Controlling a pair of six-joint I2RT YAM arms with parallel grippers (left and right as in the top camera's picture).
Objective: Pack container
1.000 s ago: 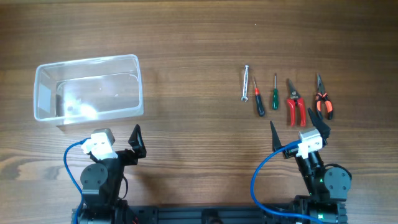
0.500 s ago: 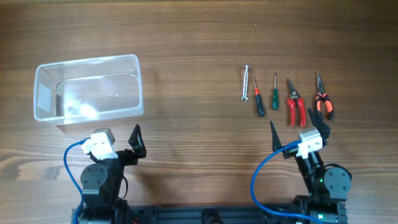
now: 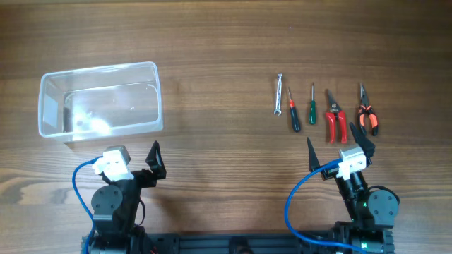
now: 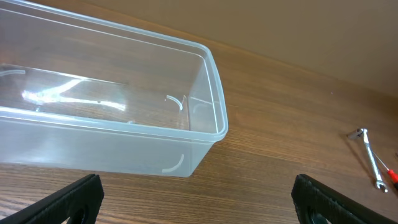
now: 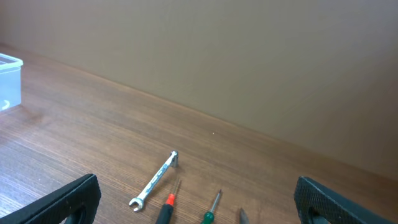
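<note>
Tools [image 3: 312, 106] lie in a row before the right arm [image 3: 360, 190], the empty tub [image 3: 99, 69] before the left arm [image 3: 116, 194], both pairs of jaws wide open, seemingly staged for packing.

A robot test bench in a lab-like room: a black left robot arm [image 3: 113, 204] and a black right robot arm [image 3: 371, 204], each trailing a looping blue cable [image 3: 79, 185], stand on a black metal rail [image 3: 240, 245] at the edge of a brown wood-grain table [image 3: 226, 42]. A plain tan wall [image 5: 249, 62] stands behind, and small hand tools [image 3: 311, 113] lie in a neat row, staged well apart from a clear plastic rectangular tub [image 3: 99, 99]
</note>
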